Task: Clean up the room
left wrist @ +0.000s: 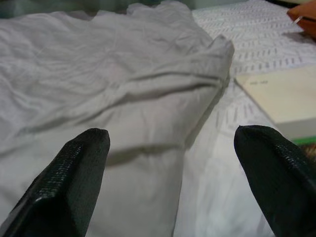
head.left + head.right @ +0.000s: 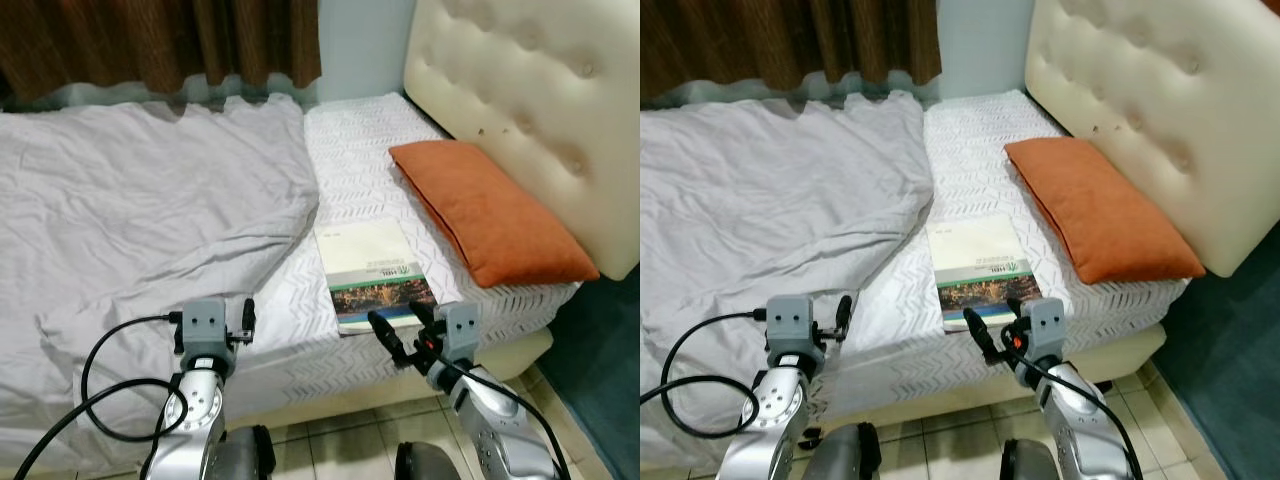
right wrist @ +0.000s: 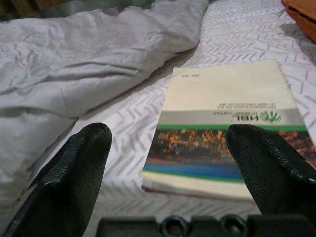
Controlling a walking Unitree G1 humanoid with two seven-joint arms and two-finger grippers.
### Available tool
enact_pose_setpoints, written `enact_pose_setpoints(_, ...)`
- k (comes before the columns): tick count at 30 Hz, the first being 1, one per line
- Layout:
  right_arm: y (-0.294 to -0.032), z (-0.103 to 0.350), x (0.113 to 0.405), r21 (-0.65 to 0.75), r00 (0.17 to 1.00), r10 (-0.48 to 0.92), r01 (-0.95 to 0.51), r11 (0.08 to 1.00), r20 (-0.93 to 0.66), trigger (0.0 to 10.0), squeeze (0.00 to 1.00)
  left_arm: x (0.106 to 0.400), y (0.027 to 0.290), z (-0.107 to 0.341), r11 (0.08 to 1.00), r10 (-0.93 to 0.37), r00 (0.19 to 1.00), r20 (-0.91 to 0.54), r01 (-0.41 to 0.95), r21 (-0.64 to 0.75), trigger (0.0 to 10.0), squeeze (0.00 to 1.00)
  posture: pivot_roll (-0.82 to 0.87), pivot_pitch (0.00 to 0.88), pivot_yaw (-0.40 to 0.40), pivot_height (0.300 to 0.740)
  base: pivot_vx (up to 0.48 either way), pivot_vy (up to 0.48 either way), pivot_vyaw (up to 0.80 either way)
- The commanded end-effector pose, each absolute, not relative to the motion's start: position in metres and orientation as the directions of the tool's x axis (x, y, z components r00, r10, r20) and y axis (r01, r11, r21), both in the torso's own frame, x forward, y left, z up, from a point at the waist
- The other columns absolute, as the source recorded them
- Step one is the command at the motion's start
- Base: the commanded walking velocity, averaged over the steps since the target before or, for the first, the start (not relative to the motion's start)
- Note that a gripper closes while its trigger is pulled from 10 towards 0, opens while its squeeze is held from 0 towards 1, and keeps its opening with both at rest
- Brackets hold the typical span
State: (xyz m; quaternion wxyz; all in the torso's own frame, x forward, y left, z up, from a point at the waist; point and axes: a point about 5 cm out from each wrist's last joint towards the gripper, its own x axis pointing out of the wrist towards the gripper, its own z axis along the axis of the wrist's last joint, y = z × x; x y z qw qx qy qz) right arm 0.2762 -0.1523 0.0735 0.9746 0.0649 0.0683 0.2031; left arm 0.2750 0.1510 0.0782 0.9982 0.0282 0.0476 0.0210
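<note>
- Both grippers hover at the near bed edge with fingers spread and empty: the right gripper (image 2: 403, 330) is lined up on the book (image 2: 374, 272), probably to lift it; the left gripper (image 2: 247, 322) faces the rumpled grey blanket (image 2: 140, 210).
- Book lies flat on the white sheet beside the orange pillow (image 2: 490, 208).
- Cover lettering is too small to read; the curtain (image 2: 160, 45) is cut off above.

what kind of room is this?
Most likely a bedroom: a bed with a tufted cream headboard, a rumpled grey blanket, an orange pillow, and brown curtains behind.
</note>
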Motion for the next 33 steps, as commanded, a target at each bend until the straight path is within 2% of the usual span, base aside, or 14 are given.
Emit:
enact_pose_setpoints(1, -0.154, 0.075, 0.279, 0.166, 0.910, 0.402, -0.383, 0.909, -0.100, 10.0, 0.00, 0.277, 0.151, 0.079, 0.997, 0.041, 0.995, -0.094, -0.035, 0.066, 10.0, 0.00, -0.05, 0.044, 0.004, 0.667, 0.000, 0.000, 0.00)
enact_pose_setpoints(14, -0.155, 0.068, 0.277, 0.173, 0.894, 0.425, -0.401, 0.900, -0.142, 10.0, 0.00, 0.276, 0.155, 0.077, 0.996, 0.054, 0.993, -0.107, -0.046, 0.073, 10.0, 0.00, -0.04, 0.045, 0.002, 0.732, 0.000, 0.000, 0.00)
enact_pose_setpoints(20, -0.153, 0.064, 0.278, 0.126, 0.892, 0.415, -0.398, 0.909, -0.176, 10.0, 0.00, 0.274, 0.158, 0.076, 0.998, 0.055, 0.992, -0.112, -0.050, 0.043, 10.0, 0.00, -0.03, 0.043, 0.001, 0.740, 0.000, 0.000, 0.00)
enact_pose_setpoints(26, -0.150, 0.064, 0.279, 0.137, 0.888, 0.429, -0.410, 0.902, -0.165, 10.0, 0.00, 0.270, 0.152, 0.075, 1.000, 0.022, 0.993, -0.117, -0.020, 0.021, 10.0, 0.00, -0.03, 0.032, 0.003, 0.740, -0.321, 0.361, 0.00)
enact_pose_setpoints(33, -0.150, 0.063, 0.279, 0.112, 0.884, 0.434, -0.420, 0.901, -0.173, 10.0, 0.00, 0.271, 0.153, 0.074, 1.000, 0.013, 0.992, -0.122, -0.010, 0.022, 10.0, 0.00, -0.02, 0.025, 0.001, 0.740, -0.262, 0.380, 0.55)
